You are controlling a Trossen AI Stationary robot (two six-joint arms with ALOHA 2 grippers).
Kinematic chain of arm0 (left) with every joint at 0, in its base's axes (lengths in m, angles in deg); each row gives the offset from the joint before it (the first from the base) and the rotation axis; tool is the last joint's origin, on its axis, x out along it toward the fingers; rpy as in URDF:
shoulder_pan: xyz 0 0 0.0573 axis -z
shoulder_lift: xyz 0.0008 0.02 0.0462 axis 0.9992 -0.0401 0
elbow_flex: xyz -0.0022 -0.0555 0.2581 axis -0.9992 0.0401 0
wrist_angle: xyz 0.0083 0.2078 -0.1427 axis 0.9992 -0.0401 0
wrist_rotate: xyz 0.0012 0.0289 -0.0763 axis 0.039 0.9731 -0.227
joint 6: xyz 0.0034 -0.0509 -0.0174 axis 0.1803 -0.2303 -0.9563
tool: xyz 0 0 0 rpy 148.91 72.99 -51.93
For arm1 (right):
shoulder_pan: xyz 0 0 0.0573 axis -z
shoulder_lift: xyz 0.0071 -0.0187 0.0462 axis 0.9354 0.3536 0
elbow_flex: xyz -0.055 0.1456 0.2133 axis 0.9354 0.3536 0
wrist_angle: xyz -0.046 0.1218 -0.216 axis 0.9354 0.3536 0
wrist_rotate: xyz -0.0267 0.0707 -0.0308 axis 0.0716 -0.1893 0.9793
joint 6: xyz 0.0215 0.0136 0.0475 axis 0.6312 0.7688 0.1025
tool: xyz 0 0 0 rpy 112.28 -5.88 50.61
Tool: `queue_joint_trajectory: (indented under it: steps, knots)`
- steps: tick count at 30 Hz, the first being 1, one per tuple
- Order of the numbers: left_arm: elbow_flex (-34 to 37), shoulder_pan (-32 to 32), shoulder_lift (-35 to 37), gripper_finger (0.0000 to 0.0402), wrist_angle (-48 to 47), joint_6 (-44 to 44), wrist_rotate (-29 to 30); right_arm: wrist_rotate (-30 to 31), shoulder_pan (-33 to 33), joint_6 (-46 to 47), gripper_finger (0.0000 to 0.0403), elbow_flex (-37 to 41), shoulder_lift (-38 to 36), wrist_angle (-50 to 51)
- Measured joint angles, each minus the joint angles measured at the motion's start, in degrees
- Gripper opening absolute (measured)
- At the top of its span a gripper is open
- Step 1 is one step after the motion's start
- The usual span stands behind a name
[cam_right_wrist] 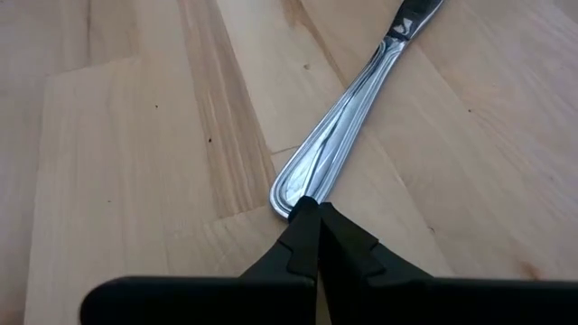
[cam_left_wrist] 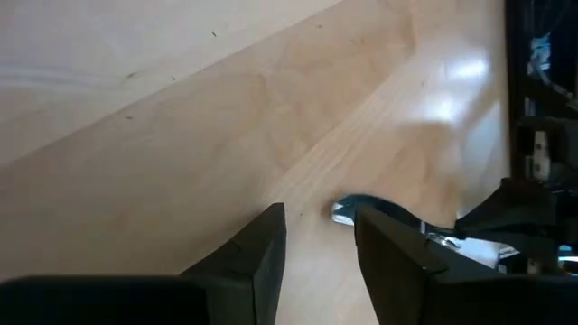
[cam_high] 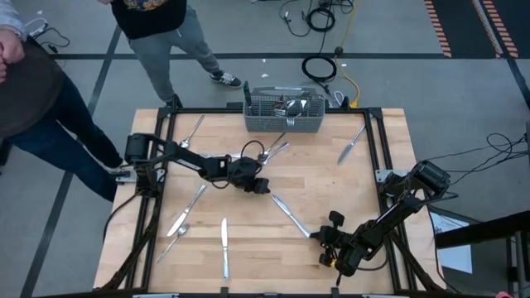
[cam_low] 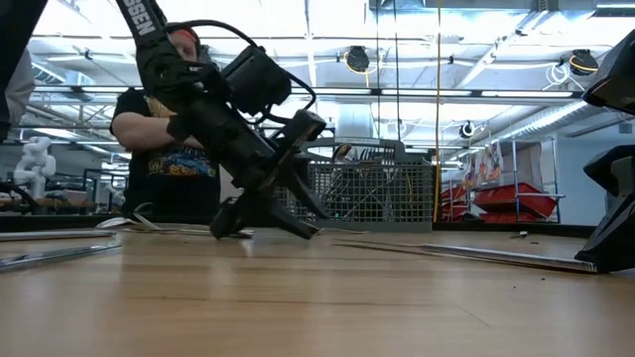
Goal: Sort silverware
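Near right of the wooden counter [cam_high: 331,178]: right gripper [cam_high: 319,236] low at the surface, fingers pressed together, tip meeting the handle end of a utensil [cam_right_wrist: 348,135]; same piece stretched diagonally toward the counter's middle in the high view; touching or just short of it, could not tell. Near left: a table knife [cam_high: 224,247] lying lengthwise, with two more pieces [cam_high: 184,217] angled beside it, apart from both arms. Middle of the counter: left gripper [cam_high: 263,187] tilted down to the wood, fingers [cam_left_wrist: 262,257] spread part-way; in the left wrist view, a small shiny end of silverware [cam_left_wrist: 345,213] lying just beyond the fingertips, not pinched. Farther back: a couple of spoons or forks [cam_high: 277,149] fanned out just before the basket, one fork [cam_high: 192,131] at far left, one knife [cam_high: 351,144] at far right. Far edge, centre: grey wire-mesh basket [cam_high: 284,116] holding several pieces of silverware. Beyond the counter: a person in a dark printed shirt [cam_low: 164,149] standing behind it; another person [cam_high: 33,99] at far left.
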Motion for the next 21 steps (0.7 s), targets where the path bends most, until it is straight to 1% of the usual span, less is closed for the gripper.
queue_joint_trajectory:
  steps: [8, 21]
  knots:
    - [-0.1, 0.3, -0.3, 0.0153, -1.1, 0.3, -0.4, 0.0, 0.0, -0.2, 0.0, 0.2, 0.0, 0.0]
    - [-0.4, 2.1, -1.2, 0.0153, -2.1, -0.8, 2.3, -0.1, 0.5, -4.0, 0.0, 0.3, 0.0, 0.1]
